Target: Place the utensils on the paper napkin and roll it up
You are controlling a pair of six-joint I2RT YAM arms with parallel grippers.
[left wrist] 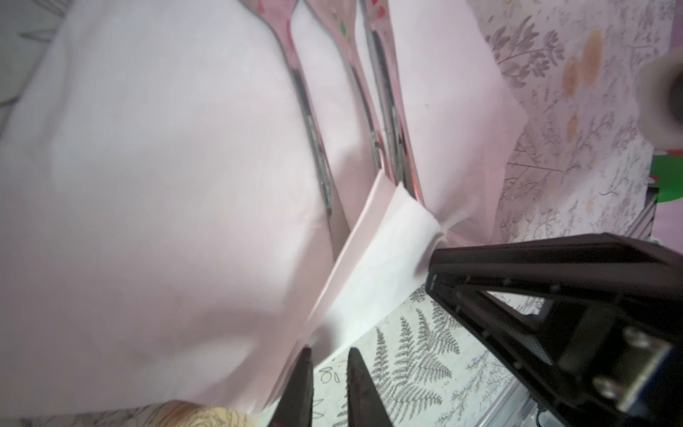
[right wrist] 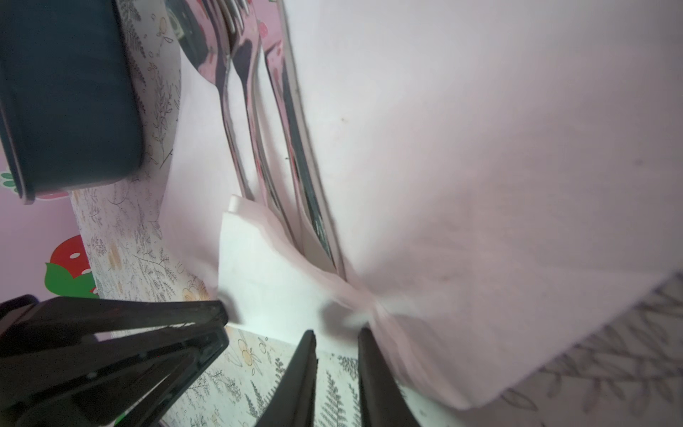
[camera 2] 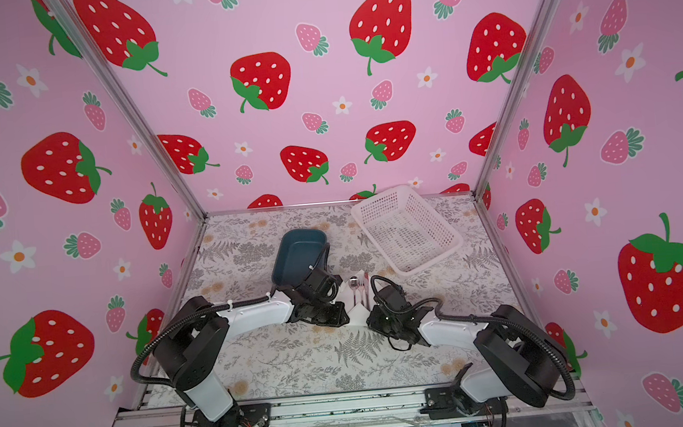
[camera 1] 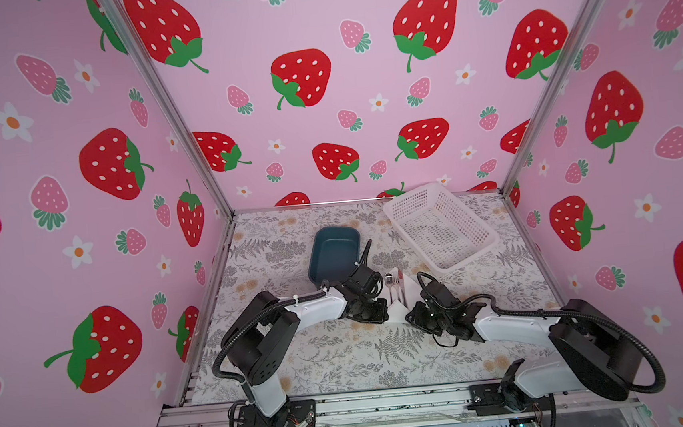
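Both top views show spoon, fork and knife [camera 1: 395,287] lying on the napkin [camera 1: 397,309] mid-bench. Left tool [left wrist: 327,355] and right tool [right wrist: 338,334] are each part open at its folded near edge; rolling remains.

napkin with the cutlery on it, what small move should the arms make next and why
Probably carry the near edge of the napkin a little further over the utensils. The spoon, fork and knife already lie together on it, their handle ends tucked under a raised fold. The left end effector and right end effector each appear part open at that near edge, so the roll looks only begun.
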